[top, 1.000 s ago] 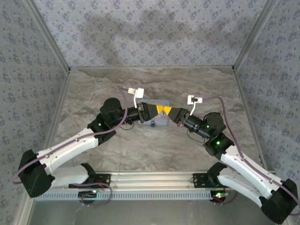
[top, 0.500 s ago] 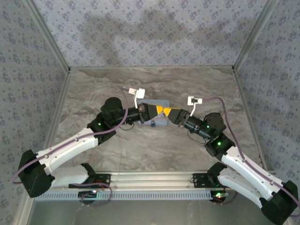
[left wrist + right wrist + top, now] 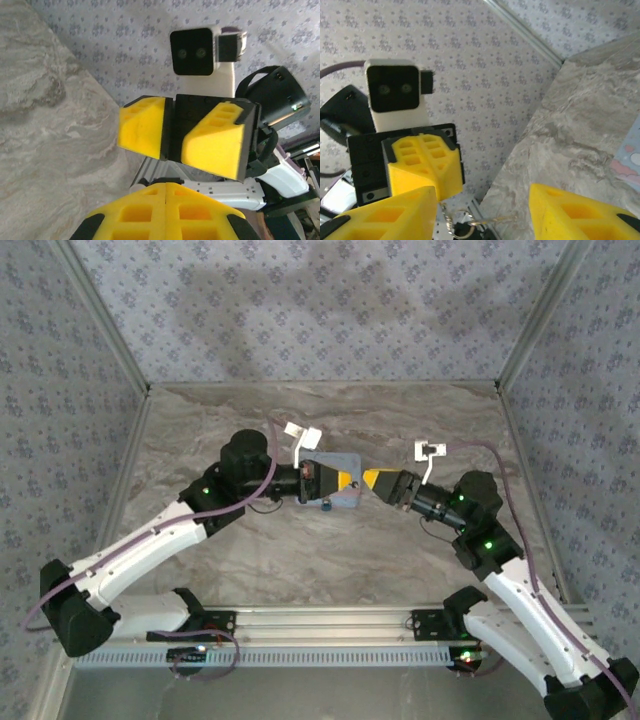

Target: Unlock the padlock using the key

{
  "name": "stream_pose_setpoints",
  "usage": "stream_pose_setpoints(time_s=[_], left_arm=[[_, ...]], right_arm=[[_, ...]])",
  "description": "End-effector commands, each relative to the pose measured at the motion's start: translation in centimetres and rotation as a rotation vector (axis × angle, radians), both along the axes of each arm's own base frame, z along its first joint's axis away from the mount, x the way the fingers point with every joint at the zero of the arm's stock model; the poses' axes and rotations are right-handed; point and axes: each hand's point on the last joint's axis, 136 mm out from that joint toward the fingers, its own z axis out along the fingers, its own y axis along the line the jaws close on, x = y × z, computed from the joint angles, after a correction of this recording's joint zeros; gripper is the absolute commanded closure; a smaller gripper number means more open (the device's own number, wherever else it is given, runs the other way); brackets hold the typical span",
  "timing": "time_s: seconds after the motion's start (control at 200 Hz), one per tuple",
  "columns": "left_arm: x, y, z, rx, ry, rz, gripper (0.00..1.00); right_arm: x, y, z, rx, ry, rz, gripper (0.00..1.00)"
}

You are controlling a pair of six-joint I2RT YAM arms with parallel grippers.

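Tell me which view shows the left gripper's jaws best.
The right wrist view: it faces the left gripper head-on, with the jaws shut and a key ring dangling beneath. The left wrist view catches its closed fingertips at the bottom edge. The top external view shows them as small yellow fingers from above.

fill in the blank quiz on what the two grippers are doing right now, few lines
1. The left gripper has its fingers ___.
2. The right gripper faces it with its fingers ___.
3. A metal key ring hangs just under the ___ gripper.
4. The tin by the left gripper is light ___.

Missing words: shut; open; left; blue
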Motion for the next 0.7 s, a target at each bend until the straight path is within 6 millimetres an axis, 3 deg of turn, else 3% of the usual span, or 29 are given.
stream_pose_setpoints(time_s=[0.0, 0.15, 0.325, 0.44, 0.55, 0.695], left_arm=[[-0.8, -0.1, 1.0, -0.008, -0.020, -0.043, 1.00], [-0.9, -0.1, 1.3, -0.025, -0.027, -0.046, 1.00], [-0.9, 0.0, 1.4, -0.022, -0.030, -0.044, 1.00], [-0.8, 0.0, 1.1, -0.016, -0.030, -0.038, 1.00], [-0.8, 0.1, 1.3, -0.019, -0.035, -0.036, 1.00], [-0.8, 0.0, 1.3, -0.014, -0.038, -0.038, 1.00]], right_arm=[[-1.7, 1.2, 2.1, 0.007, -0.073, 0.098, 0.48], [-2.1, 2.1, 1.7, -0.016, -0.074, 0.134, 0.52], [-2.2, 2.3, 1.7, -0.023, -0.081, 0.141, 0.67], [-2.3, 2.4, 1.4, -0.037, -0.075, 0.152, 0.69], [-2.5, 2.3, 1.3, -0.048, -0.076, 0.152, 0.78], [-2.7, 2.3, 1.3, -0.064, -0.079, 0.165, 0.75]])
